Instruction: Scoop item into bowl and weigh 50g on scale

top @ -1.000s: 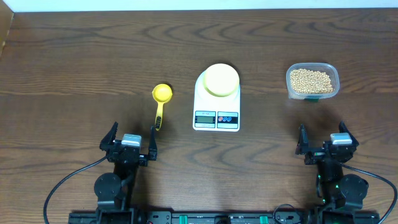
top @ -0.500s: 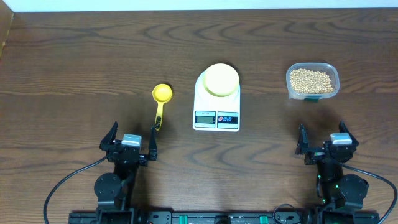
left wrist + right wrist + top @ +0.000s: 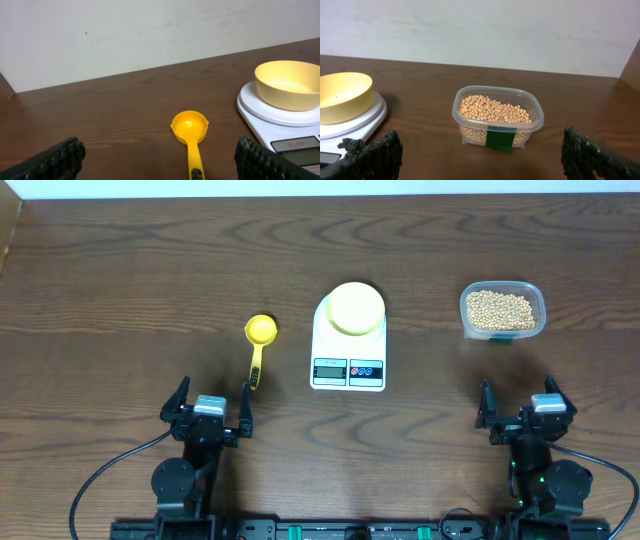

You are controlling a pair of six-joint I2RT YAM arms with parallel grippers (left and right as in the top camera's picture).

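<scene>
The pale yellow bowl (image 3: pixel 356 308) stands empty on the white scale (image 3: pixel 349 370) at table centre; both also show in the left wrist view, bowl (image 3: pixel 289 85) and scale (image 3: pixel 260 111). The tan beans (image 3: pixel 499 309) fill a clear container (image 3: pixel 536 293) at the right, seen close in the right wrist view (image 3: pixel 492 110). A bright yellow scoop (image 3: pixel 258 340) lies left of the scale, handle toward me (image 3: pixel 190 131). My left gripper (image 3: pixel 210 413) is open and empty just short of the scoop's handle. My right gripper (image 3: pixel 522 409) is open and empty, in front of the container.
The dark wooden table (image 3: pixel 120 300) ends at a white wall at the back. The bowl and scale edge also show at the left of the right wrist view (image 3: pixel 342 95).
</scene>
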